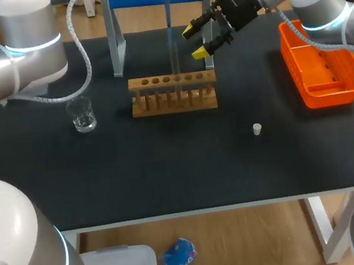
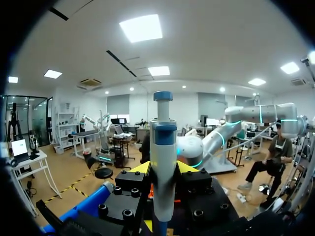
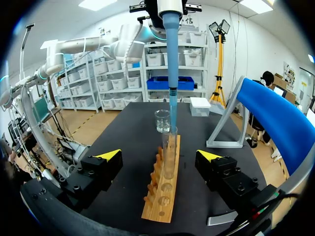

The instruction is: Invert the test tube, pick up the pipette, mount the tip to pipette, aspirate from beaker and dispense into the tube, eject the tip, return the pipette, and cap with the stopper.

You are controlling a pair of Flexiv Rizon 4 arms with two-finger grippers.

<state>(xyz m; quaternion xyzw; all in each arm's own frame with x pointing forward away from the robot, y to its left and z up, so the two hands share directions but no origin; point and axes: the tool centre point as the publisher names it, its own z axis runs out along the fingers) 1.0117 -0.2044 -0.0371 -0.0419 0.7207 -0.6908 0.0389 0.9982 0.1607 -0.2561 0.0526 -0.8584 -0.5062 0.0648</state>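
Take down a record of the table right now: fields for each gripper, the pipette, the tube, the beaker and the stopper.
left gripper: shut on the pipette, holding it upright over the rack
right gripper: open, empty, near the rack's far right end
pipette tip: at the test tube's mouth
test tube: upright in the rack, uncapped
beaker: left of the rack, a little clear liquid
stopper: loose on the table, right of the rack
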